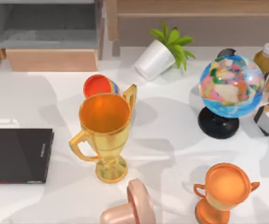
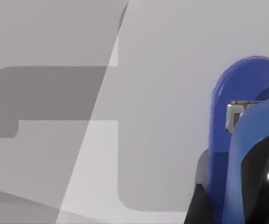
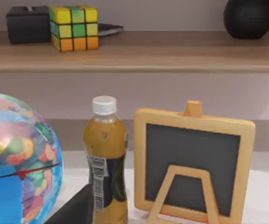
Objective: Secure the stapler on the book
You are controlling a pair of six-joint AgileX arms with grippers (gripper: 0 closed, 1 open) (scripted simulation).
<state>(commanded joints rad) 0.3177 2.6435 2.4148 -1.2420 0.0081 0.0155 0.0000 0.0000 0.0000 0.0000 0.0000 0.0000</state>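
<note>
The flat black rectangular book [image 1: 15, 155] with red text lies left of the tall gold metal trophy cup [image 1: 104, 135], and its cover is bare. So the task is not finished, in my judgement.

In the left wrist view the bright-blue plastic stapler [image 2: 239, 140] is very close to the camera, above a pale surface, with a dark gripper part beside it. Probably the left gripper holds it, but I cannot tell if the fingers are open or closed.

What is left: to bring the stapler over the book and put it down.

The right wrist view faces a juice bottle [image 3: 105, 163] and a small wooden-framed chalkboard [image 3: 193, 163].
</note>
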